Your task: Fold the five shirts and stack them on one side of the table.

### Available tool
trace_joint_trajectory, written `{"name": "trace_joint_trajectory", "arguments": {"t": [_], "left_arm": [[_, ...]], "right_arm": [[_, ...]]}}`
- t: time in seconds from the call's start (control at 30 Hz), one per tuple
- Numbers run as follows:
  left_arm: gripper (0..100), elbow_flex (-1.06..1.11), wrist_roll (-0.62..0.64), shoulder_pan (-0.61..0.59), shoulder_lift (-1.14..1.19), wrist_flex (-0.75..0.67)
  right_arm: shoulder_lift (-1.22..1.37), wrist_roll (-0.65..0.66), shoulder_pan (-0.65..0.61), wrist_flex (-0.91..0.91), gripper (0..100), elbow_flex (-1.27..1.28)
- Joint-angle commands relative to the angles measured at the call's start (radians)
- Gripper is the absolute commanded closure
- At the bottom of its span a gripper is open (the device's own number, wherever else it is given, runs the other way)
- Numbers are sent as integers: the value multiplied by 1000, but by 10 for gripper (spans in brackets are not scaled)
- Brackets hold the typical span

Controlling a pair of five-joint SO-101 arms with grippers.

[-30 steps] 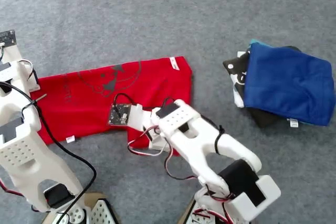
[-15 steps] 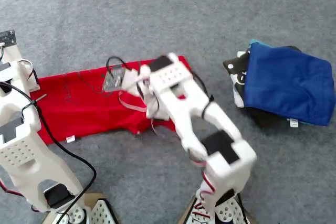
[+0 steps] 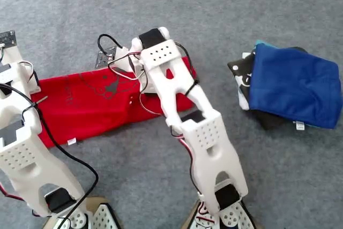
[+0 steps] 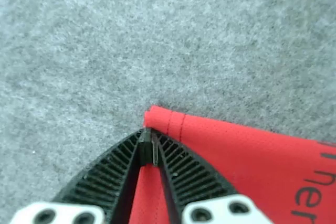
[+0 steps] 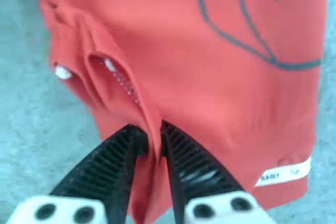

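Grey table [image 3: 241,25] — red shirt [image 3: 86,105]; long axis side-to-side.

Matt red cloth on shirt [image 3: 80,103]; rough grey felt on bench [image 3: 241,25]; ribbed black plastic on left tool [image 4: 148,138] and right tool [image 5: 153,130].

In the high view's centre, the right arm [image 3: 177,95] covered the right end of the red shirt [image 3: 91,103]. At the right, the blue shirt [image 3: 295,84] hid most of the folded shirts [image 3: 238,71] beneath; their number was unclear. The left arm [image 3: 21,148] was cut off at the lower left.
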Motion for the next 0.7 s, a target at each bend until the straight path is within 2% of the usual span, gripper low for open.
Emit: {"name": "trace_joint_trajectory", "arguments": {"t": [0.0,0.17,0.23,0.4,0.47,0.53,0.67], "left_arm": [[971,-31,9,-10,-5,6],[971,-31,9,-10,-5,6],[971,-31,9,-10,-5,6],[971,-31,9,-10,-5,6],[971,-31,9,-10,-5,6],[971,-31,9,-10,-5,6],[971,-31,9,-10,-5,6]], "right_arm": [[18,9,-3,12,935,-96],[15,3,-2,12,629,-107],[2,3,0,12,596,-119],[-68,2,26,14,698,-117],[-107,-18,31,17,809,-99],[-143,-64,25,17,982,-51],[-180,-143,-20,9,924,62]]}}
